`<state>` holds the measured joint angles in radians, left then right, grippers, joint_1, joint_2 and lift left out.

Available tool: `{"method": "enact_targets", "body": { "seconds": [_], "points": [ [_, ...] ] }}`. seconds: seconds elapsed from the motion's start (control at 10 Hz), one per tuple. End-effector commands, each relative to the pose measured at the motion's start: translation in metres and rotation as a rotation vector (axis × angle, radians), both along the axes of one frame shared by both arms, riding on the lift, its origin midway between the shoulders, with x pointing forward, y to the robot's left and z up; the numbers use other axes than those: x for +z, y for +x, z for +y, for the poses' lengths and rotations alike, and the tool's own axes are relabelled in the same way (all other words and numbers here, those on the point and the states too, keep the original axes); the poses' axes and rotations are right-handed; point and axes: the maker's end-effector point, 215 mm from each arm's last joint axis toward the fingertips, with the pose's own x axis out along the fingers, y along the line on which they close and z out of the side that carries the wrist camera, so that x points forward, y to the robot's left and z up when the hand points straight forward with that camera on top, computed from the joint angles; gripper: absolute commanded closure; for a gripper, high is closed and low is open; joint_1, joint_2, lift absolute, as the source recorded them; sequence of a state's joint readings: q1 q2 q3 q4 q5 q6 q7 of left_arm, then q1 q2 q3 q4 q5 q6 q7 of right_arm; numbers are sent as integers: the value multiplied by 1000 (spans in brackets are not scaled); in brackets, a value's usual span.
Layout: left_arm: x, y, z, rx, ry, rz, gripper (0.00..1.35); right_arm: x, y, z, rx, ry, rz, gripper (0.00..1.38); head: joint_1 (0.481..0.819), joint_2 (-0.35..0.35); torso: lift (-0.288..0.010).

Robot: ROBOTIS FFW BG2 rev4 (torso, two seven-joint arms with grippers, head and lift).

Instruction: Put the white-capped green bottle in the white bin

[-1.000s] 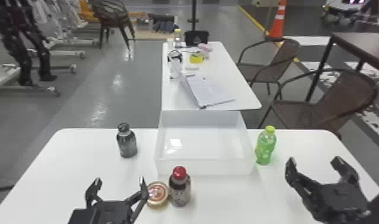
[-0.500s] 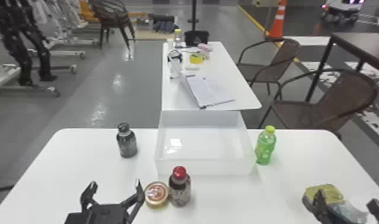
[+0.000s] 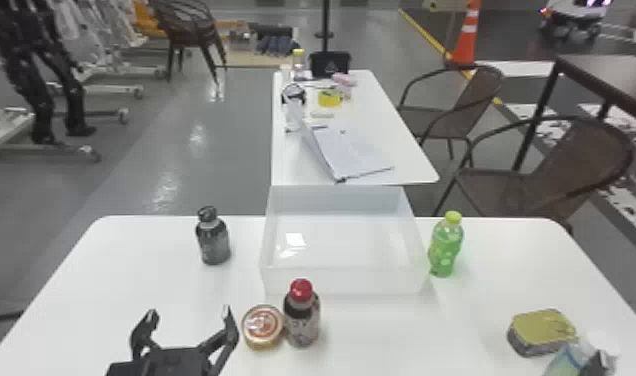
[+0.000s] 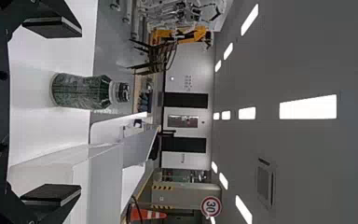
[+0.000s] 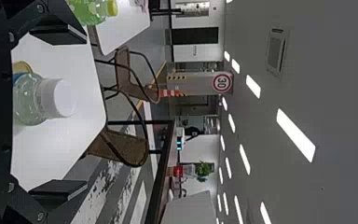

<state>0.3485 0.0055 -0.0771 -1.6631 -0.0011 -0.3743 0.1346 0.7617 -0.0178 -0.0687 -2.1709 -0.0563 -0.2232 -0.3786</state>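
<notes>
Right gripper [image 3: 601, 364] has moved toward the head view's bottom edge over the last second, baring a gold-topped oval tin [image 3: 542, 327]. Its fingers stand wide apart, holding nothing. White-capped green bottle [image 5: 30, 100], translucent plastic, sits between them, clear of both, near the tin; upright, cap up, long axis vertical. Left gripper [image 3: 189, 314] spread, empty, over the smooth white table [image 3: 132, 285]. Farther: white rectangular bin [image 3: 342, 282], yellow-capped bright green bottle [image 3: 444, 250] just beside it. Beyond: second white table [image 3: 397, 145], brown woven chairs [image 3: 572, 170], glossy grey floor [image 3: 182, 150], orange cone [image 3: 465, 42].
</notes>
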Motion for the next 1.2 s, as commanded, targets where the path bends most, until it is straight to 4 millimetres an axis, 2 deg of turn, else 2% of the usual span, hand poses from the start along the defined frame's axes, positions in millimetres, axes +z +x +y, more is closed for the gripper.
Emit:
{"method": "enact_targets", "body": {
  "seconds": [0.0, 0.2, 0.3, 0.7, 1.1],
  "points": [
    [-1, 0, 1, 0, 1, 2, 125, -21, -7, -15, -39, 6, 10, 194, 549, 0, -100],
    [-2, -1, 2, 1, 0, 3, 125, -55, -5, -21, -37, 50, 41, 196, 549, 0, -100],
    [-2, -1, 1, 1, -3, 5, 125, -65, 1, -17, -12, 62, 50, 199, 549, 0, -100],
    [-2, -2, 3, 9, -9, 5, 125, -88, 22, 5, 65, 120, 71, 200, 549, 0, -100],
    [-6, -2, 3, 10, -18, 12, 125, -102, 26, 5, 73, 149, 92, 200, 549, 0, -100]
  ]
}}
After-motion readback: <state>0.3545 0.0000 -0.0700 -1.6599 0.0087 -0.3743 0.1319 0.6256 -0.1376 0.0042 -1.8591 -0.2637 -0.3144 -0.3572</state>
